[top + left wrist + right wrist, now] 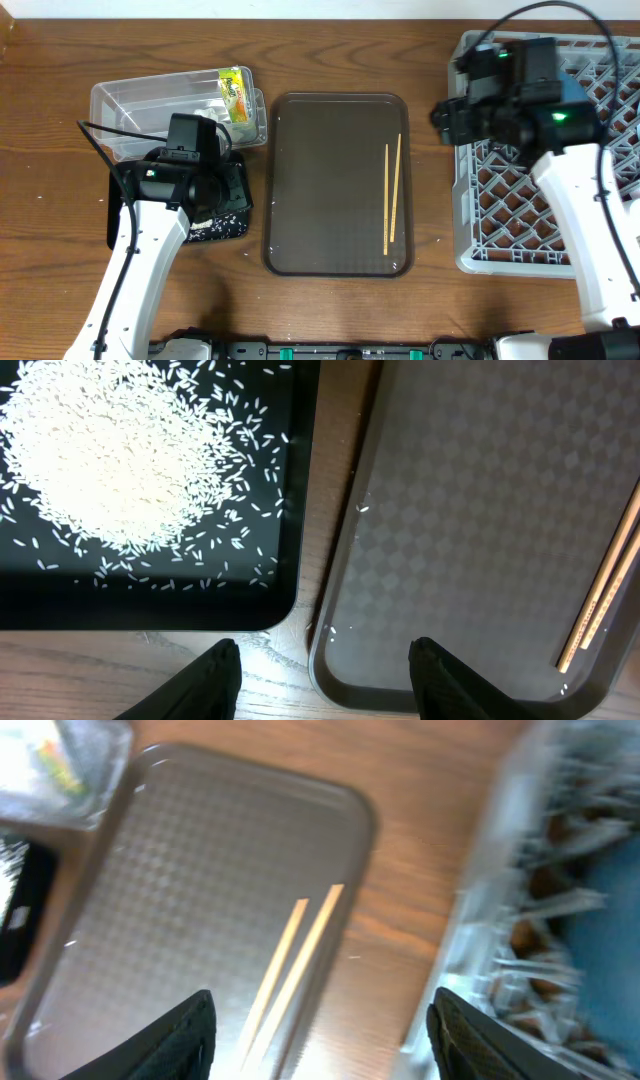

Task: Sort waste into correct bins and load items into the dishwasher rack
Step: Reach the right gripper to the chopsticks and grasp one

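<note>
Two wooden chopsticks (392, 193) lie side by side on the right part of the brown serving tray (320, 180); they also show in the right wrist view (290, 970) and the left wrist view (603, 595). The black tray (150, 610) holds a heap of white rice grains (110, 450). The clear tub (150, 100) holds the yellow-green wrapper (236, 90) and white tissue. My left gripper (325, 680) is open, above the gap between the black tray and the serving tray. My right gripper (320, 1040) is open, above the left edge of the grey rack (520, 210). Plate, bowl and cups are hidden.
A few stray rice grains (362, 508) lie on the serving tray's left edge. Bare wooden table (430, 200) runs between the serving tray and the rack. The right arm covers much of the rack's top.
</note>
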You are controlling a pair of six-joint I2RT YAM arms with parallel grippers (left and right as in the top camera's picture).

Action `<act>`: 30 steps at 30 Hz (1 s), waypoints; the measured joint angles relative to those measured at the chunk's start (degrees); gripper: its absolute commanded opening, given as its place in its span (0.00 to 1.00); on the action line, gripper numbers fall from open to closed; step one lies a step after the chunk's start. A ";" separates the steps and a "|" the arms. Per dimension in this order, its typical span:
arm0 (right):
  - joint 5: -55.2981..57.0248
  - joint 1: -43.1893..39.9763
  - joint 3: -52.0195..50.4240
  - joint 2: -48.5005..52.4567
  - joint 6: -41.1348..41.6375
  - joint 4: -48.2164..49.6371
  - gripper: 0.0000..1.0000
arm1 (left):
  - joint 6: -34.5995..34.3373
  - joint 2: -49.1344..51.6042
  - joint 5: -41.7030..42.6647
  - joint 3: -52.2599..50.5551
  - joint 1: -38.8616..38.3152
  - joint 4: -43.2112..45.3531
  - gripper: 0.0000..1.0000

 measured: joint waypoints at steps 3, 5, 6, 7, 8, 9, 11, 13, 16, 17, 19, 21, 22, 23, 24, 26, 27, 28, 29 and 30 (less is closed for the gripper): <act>-0.33 3.56 -0.55 1.53 1.95 -0.04 0.55 | 0.00 0.00 0.00 0.00 0.00 0.00 0.57; -0.46 5.92 -1.18 3.13 3.67 -0.28 0.53 | 0.00 0.00 0.02 0.00 0.00 0.00 0.57; -0.46 6.82 -1.53 3.96 4.37 -0.44 0.52 | 0.00 0.00 0.00 0.00 0.00 0.00 0.57; -0.20 8.13 -2.16 5.29 5.46 -0.74 0.47 | 0.00 0.00 0.00 0.00 0.00 0.00 0.57; -0.04 8.92 -2.71 6.27 6.01 -1.05 0.47 | 0.00 0.00 0.00 0.00 0.00 0.00 0.57; 0.61 9.88 -3.15 7.30 7.06 -1.75 0.46 | 0.00 0.00 0.00 0.00 0.00 0.00 0.57; 1.84 11.85 -4.15 9.90 9.35 -3.08 0.46 | 0.00 0.00 0.00 0.00 0.00 0.00 0.57; 2.45 13.25 -4.81 12.15 11.23 -3.65 0.46 | 0.00 0.00 0.00 0.00 0.00 0.00 0.58; 3.37 15.06 -5.22 14.88 13.33 -4.39 0.41 | 0.00 0.00 0.00 0.00 0.00 0.00 0.57; 3.48 15.63 -5.27 15.78 14.12 -4.63 0.40 | 0.00 0.00 0.00 0.00 0.00 0.00 0.57; 4.00 16.65 -5.29 17.18 15.82 -4.68 0.40 | 0.00 0.00 0.00 0.00 0.00 0.00 0.57; 4.55 17.57 -5.38 18.73 17.79 -4.66 0.40 | 0.00 0.00 0.00 0.00 0.00 0.00 0.57; 5.01 18.14 -5.46 19.45 18.82 -4.63 0.41 | 0.00 0.00 0.00 0.00 0.00 0.00 0.57; 5.60 18.56 -5.60 20.11 19.74 -4.63 0.41 | 0.00 0.00 0.00 0.00 0.00 0.00 0.57; 6.08 18.88 -5.68 20.76 20.57 -4.63 0.41 | 0.00 0.00 0.00 0.00 0.00 0.00 0.57; 6.80 19.50 -5.77 22.43 21.97 -4.31 0.40 | 0.00 0.00 0.00 0.00 0.00 0.00 0.57; 7.17 19.76 -5.88 23.21 22.58 -4.11 0.41 | 0.00 0.00 0.00 0.00 0.00 0.00 0.57; 7.45 19.91 -5.97 23.63 22.95 -4.04 0.41 | 0.00 0.00 0.00 0.00 0.00 0.00 0.57; 8.07 20.15 -6.01 24.28 23.61 -3.93 0.41 | 0.00 0.00 0.00 0.00 0.00 0.00 0.57; 8.48 20.31 -6.01 24.96 24.22 -3.65 0.41 | 0.00 0.00 0.00 0.00 0.00 0.00 0.57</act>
